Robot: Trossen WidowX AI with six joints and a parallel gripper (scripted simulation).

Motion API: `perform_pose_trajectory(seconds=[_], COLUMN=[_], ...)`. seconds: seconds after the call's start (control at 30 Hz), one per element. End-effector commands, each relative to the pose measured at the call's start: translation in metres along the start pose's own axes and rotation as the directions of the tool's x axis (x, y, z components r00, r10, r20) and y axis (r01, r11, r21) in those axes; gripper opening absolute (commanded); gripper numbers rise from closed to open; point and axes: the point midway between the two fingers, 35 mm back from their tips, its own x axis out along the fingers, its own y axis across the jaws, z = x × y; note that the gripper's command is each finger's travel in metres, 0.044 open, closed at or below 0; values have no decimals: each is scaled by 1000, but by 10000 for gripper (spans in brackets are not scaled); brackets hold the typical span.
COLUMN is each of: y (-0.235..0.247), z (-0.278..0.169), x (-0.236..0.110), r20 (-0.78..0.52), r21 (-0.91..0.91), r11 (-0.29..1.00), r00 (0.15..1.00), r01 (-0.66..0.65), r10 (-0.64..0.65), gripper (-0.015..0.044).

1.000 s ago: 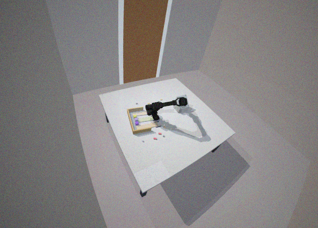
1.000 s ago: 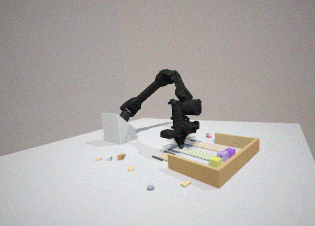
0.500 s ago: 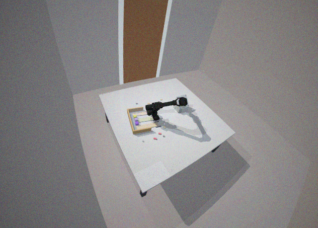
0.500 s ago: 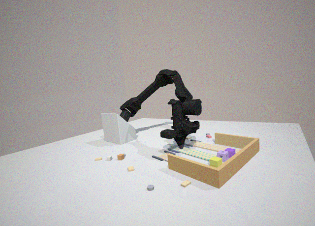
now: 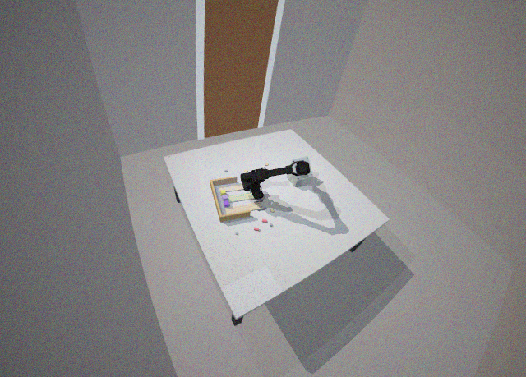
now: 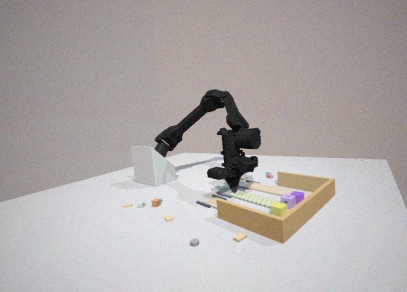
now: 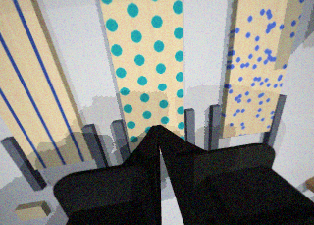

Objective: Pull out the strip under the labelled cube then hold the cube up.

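A wooden tray [image 6: 256,221] [image 5: 237,215] holds three cream strips side by side. The teal-dotted strip [image 7: 147,53] [image 6: 256,197] lies in the middle, with a blue-lined strip [image 7: 29,63] to its left and a blue-speckled strip [image 7: 255,63] to its right in the wrist view. At the tray's far end stand a lavender cube with a dark mark [image 6: 288,200], a purple cube [image 6: 297,195] and a yellow cube [image 6: 278,208]. The marked cube seems to sit on the dotted strip. My gripper [image 6: 233,187] [image 7: 156,129] [image 5: 257,196] points down, shut, its tips at the dotted strip's near end.
Dark grey posts [image 7: 93,143] flank the strips' near ends at the tray's open side. Small loose bits lie on the table: an orange cube [image 6: 156,202], a grey disc [image 6: 194,242], a tan block [image 6: 240,236], a pink piece [image 6: 269,175]. The arm's white base [image 6: 147,167] stands behind.
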Motion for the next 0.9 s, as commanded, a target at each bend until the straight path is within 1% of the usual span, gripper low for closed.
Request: perform_pose_trajectory(seconds=[0.0, 0.87], y=[1, -1], z=[0, -39], x=[4, 5], r20=[-4, -6], r21=[1, 3], r11=[1000, 1000], r00=[1000, 1000], r01=[-5, -5], r10=[5, 5], gripper=[0, 0])
